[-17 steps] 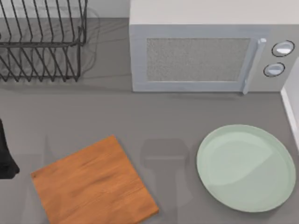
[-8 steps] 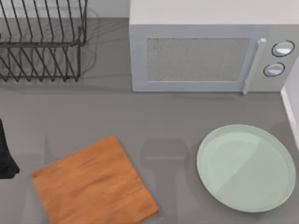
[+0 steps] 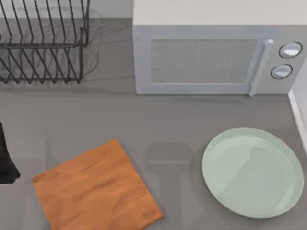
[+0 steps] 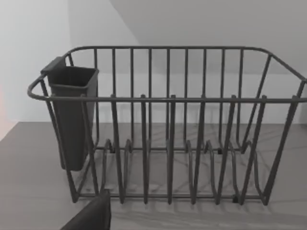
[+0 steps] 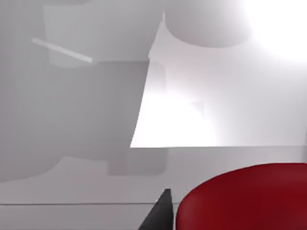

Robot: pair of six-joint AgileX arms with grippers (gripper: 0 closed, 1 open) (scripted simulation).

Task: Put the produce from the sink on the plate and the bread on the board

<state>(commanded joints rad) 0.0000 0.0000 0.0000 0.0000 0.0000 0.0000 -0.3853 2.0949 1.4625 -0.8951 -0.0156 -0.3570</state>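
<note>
The large round pale green plate (image 3: 252, 172) lies bare near the right edge of the grey table (image 3: 96, 120), towards the front. The square orange-brown wooden cutting board (image 3: 96, 189) lies bare (turned at an angle) near the front left corner, well apart from the plate. A grey microwave (image 3: 211, 57) stands along the back edge, and a dark wire dish rack (image 3: 43, 48) with a dark cutlery cup (image 4: 72, 120) sits in the back left corner.

The right wrist view shows the glossy red apple (image 5: 244, 199) very close to the camera, held up above a pale shiny surface, beside a dark fingertip (image 5: 160, 213) of the right gripper; that claw is gripping it. The left arm (image 3: 5, 158) sits at the table's left edge, facing the rack.
</note>
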